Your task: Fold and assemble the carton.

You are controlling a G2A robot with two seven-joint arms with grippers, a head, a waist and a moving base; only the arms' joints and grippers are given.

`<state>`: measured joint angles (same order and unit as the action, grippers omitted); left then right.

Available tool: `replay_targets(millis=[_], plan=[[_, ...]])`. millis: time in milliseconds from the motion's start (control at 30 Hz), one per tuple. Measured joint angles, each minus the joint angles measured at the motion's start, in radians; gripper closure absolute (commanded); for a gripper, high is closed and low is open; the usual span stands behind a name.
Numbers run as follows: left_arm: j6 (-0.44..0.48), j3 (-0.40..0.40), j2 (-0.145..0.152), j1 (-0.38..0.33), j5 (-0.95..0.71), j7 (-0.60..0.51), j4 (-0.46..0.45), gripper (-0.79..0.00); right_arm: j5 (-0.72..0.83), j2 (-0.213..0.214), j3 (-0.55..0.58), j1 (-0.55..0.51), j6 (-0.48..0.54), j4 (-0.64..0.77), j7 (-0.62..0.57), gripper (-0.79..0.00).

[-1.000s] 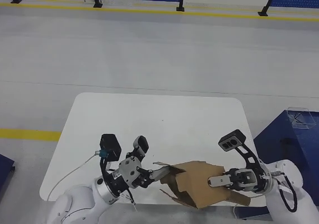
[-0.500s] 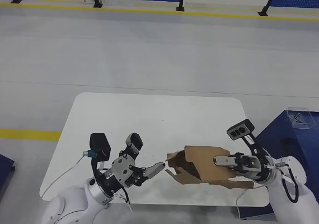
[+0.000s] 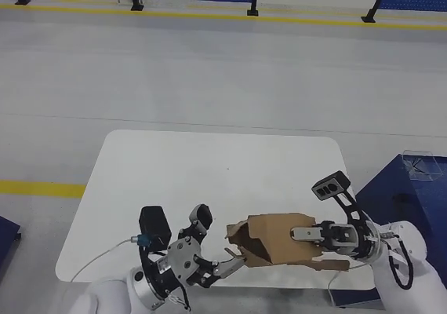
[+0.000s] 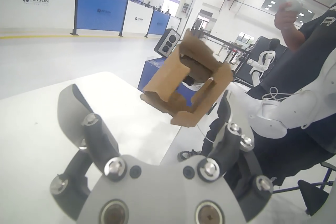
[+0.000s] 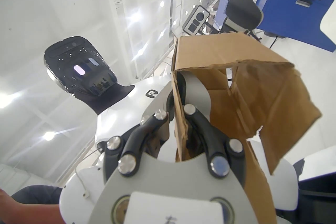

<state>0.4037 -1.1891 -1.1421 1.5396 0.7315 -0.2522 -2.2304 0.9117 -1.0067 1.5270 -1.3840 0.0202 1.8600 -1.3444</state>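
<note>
1. The carton (image 3: 274, 239) (image 4: 168, 78) (image 5: 223, 51) is held off the table (image 3: 208, 173) (image 4: 31, 117), above its near edge toward the right corner. It is half-formed: a brown sleeve, open at the end.
2. The right gripper (image 3: 300, 233) (image 5: 179, 96) is clamped on one carton wall. One finger is inside the sleeve and the other outside, with the cardboard pinched between them.
3. The left gripper (image 3: 222, 265) (image 4: 146, 97) sits over the table's near edge, left of the carton. Its fingers are spread wide and hold nothing.
4. The carton's open end faces the left gripper. Ragged flaps (image 4: 198, 47) stick out around that opening, between the gripper and the sleeve's inside.
5. In the top view one left fingertip (image 3: 235, 261) is just beside the carton's lower edge; I cannot tell whether it touches. The left wrist view shows the carton apart, beyond the fingers.
6. A blue cabinet (image 3: 427, 196) stands on the floor off the table's right side, with a clear box (image 3: 421, 162) on top.
7. A yellow line (image 3: 27, 188) runs across the floor off the table's left side.
</note>
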Motion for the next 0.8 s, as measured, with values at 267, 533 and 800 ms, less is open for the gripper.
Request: replay_targets(millis=[267,533,800], plan=[[-0.038,0.039,-0.006,-0.048,-0.016,-0.050,0.029,-0.785,-0.005,0.001,-0.002,-0.016,0.003,0.011,-0.010,0.000],[-0.051,0.072,-0.009,-0.070,-0.014,-0.082,0.042,-0.785,-0.012,0.001,-0.011,-0.022,0.004,0.015,-0.013,0.000],[-0.050,0.108,-0.013,-0.083,0.006,-0.091,0.051,-0.785,-0.012,0.001,-0.026,-0.024,-0.004,0.020,-0.017,0.000]])
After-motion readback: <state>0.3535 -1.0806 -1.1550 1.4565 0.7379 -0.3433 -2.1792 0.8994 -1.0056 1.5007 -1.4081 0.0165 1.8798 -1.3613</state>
